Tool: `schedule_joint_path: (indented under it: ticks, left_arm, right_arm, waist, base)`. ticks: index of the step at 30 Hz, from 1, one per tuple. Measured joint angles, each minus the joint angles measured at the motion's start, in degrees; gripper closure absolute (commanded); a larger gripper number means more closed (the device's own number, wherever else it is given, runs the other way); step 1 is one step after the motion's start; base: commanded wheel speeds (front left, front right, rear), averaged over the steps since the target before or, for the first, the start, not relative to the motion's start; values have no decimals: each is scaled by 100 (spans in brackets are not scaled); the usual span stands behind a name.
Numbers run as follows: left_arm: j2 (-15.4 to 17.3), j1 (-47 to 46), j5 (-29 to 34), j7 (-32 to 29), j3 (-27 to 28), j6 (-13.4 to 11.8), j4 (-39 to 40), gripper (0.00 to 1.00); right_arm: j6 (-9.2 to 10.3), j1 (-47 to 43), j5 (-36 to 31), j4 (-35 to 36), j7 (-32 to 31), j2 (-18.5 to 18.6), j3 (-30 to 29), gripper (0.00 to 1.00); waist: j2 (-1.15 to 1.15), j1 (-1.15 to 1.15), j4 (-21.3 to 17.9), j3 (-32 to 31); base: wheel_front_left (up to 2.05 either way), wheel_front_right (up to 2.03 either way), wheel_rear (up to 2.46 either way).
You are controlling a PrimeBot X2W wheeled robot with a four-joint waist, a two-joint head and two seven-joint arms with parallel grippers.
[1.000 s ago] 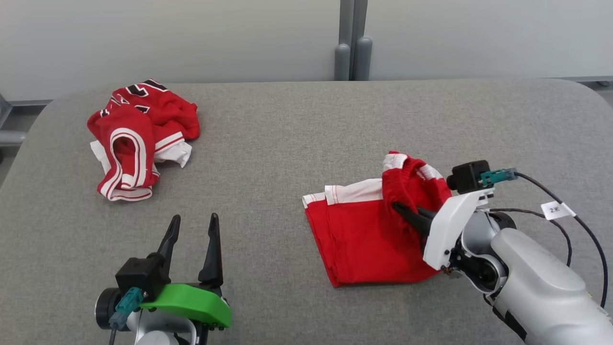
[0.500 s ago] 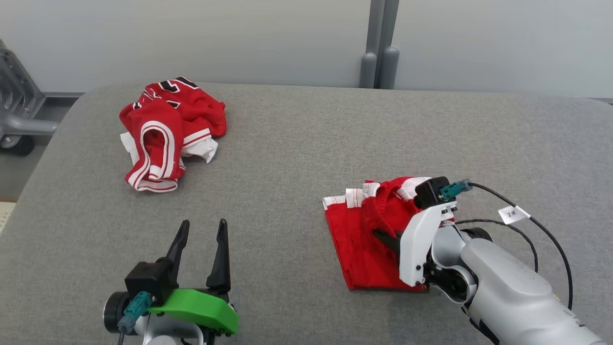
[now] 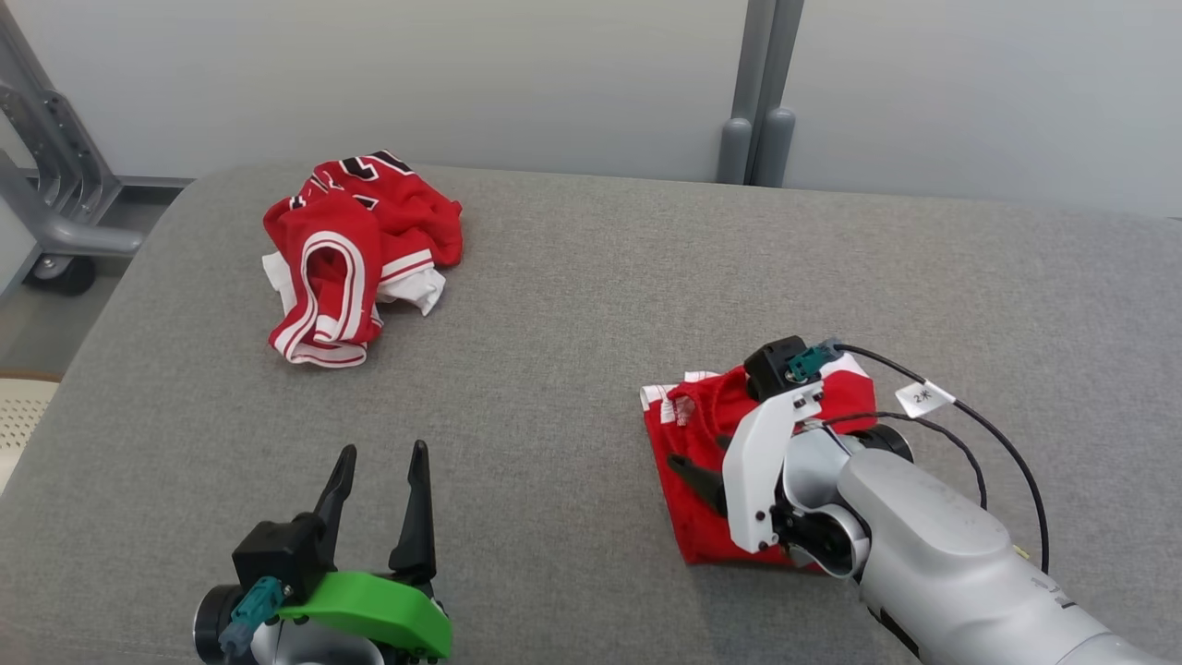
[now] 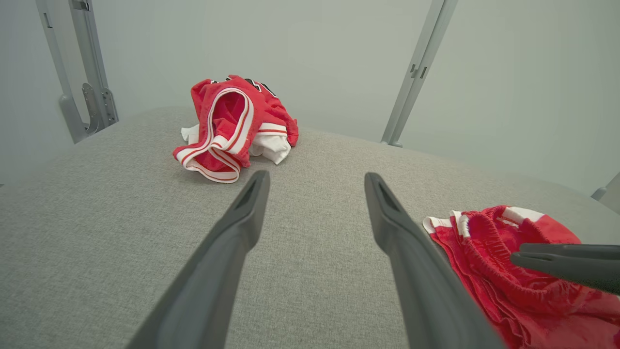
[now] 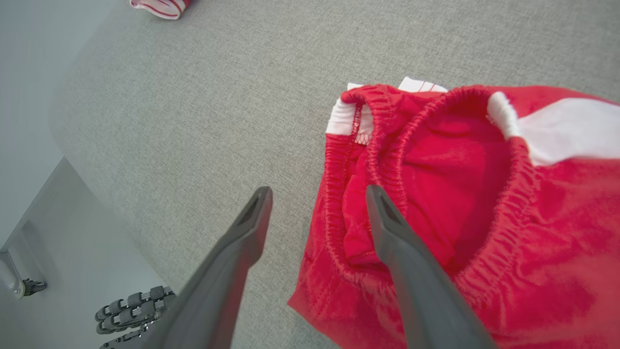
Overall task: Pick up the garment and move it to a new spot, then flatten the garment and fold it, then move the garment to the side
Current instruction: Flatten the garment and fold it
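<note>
Two end effectors: both are mine, both with fingers spread and grasping nothing.
Left end effector [image 3: 382,450] [image 4: 316,175]: nearest to me at the lower left, hovering over bare counter with its fingers pointing away from me, well apart from either piece of clothing.
Right end effector [image 3: 697,454] [image 5: 318,190]: at the lower right, low over the near left edge of the red shorts. My wrist view shows one finger over grey fabric and the other over the elastic waistband. I cannot tell whether that finger touches the cloth.
Red shorts [image 3: 702,416] [image 4: 484,271] [image 5: 460,194]: folded into a small bundle on the right half of the counter, partly under my right wrist. The gathered waistband gapes open, and white trim shows at the far edge.
Cable [image 3: 1002,443]: black, with a white tag, looping from my right wrist camera across the right of the shorts.
Counter [image 3: 572,305]: grey woven cover, rounded far corners.
Red jersey [image 3: 355,249] [image 4: 232,121]: crumpled in a heap at the far left, with white and red banded edging and black lettering on top, well apart from the shorts.
Background: pale wall, a grey post [image 3: 757,92] behind the far edge, and a metal frame [image 3: 46,185] at the far left.
</note>
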State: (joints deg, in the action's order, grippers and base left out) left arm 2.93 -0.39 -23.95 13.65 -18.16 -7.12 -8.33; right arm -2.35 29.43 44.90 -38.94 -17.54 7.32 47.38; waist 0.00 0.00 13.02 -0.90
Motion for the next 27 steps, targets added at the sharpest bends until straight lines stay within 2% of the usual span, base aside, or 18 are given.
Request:
schedule_joint_path:
  ticks: [6, 12, 20, 27]
  left_arm:
    - [-2, 79, 0, 0, 74, 0, -2, 0]
    - [-3, 163, 1, 1, 136, 0, 25, 0]
    - [-5, 182, 19, 2, 80, 0, 178, 0]
    - [-5, 183, 107, -5, 79, 0, 277, 0]
  right_arm:
    - [-29, 178, -192, 3, -64, -44, 181, 0]
    - [-66, 381, -190, 167, 141, -53, -7, 0]
    - [13, 378, 110, 7, 411, 592, -614, 0]
    - [53, -53, 414, -221, 592, 848, -947, 0]
  waist:
    - [0, 0, -149, -90]
    - [0, 0, -355, -170]
    - [0, 0, -535, -146]
    - [0, 0, -510, 20]
  base:
    - [0, 0, 0]
    - [0, 0, 0]
    - [0, 0, 0]
    - [0, 0, 0]
